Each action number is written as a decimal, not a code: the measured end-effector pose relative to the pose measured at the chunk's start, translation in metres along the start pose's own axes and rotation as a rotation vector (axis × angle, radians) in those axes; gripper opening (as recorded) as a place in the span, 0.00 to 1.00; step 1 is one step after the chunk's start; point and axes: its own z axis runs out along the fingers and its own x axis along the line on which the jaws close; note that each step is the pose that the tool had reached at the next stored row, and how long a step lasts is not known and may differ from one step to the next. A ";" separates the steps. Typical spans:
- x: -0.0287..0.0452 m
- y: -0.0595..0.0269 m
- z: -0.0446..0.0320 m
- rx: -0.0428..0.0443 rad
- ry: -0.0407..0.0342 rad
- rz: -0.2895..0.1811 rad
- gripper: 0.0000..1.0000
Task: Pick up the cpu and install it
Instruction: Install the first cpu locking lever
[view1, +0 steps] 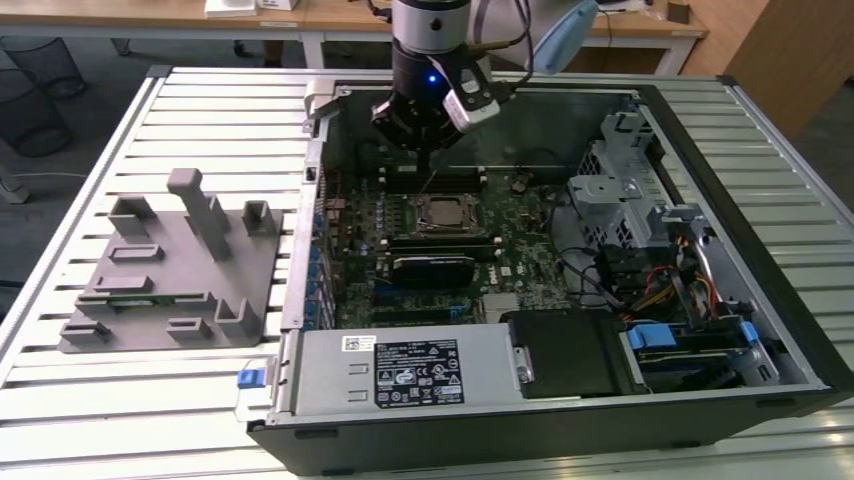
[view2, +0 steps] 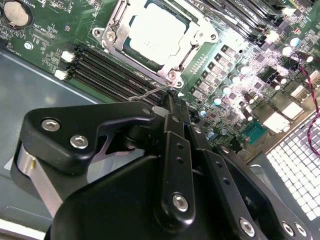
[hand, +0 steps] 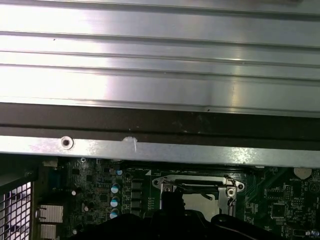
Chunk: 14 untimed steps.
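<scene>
The cpu (view1: 441, 213), a small square chip with a pale silver top, lies flat in its metal-framed socket on the green motherboard (view1: 514, 235) inside the open computer case. In the second wrist view the cpu (view2: 150, 30) sits in the socket frame, and a thin wire lever (view2: 150, 92) sticks out beside that frame. My gripper (view1: 426, 180) hangs just above the board at the socket's far edge. Its black fingers (view2: 172, 130) are pressed together, tips (view2: 170, 97) right by the lever, holding nothing. In the first wrist view the gripper (hand: 172, 197) partly covers the cpu (hand: 207, 200).
A grey fixture (view1: 174, 270) with upright posts stands on the slatted table at the exterior view's left. Inside the case are a labelled silver box (view1: 400, 370), a black ribbed module (view1: 430, 268), memory slots (view2: 110, 75), a drive cage (view1: 627, 190) and cables (view1: 654, 290).
</scene>
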 end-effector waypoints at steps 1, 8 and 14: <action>0.0000 -0.0001 0.0003 -0.0054 -0.0002 0.000 0.11; -0.0043 -0.0022 0.0033 -0.0400 -0.0013 0.000 0.11; -0.0175 -0.0027 0.0056 -0.0401 -0.0014 0.000 0.11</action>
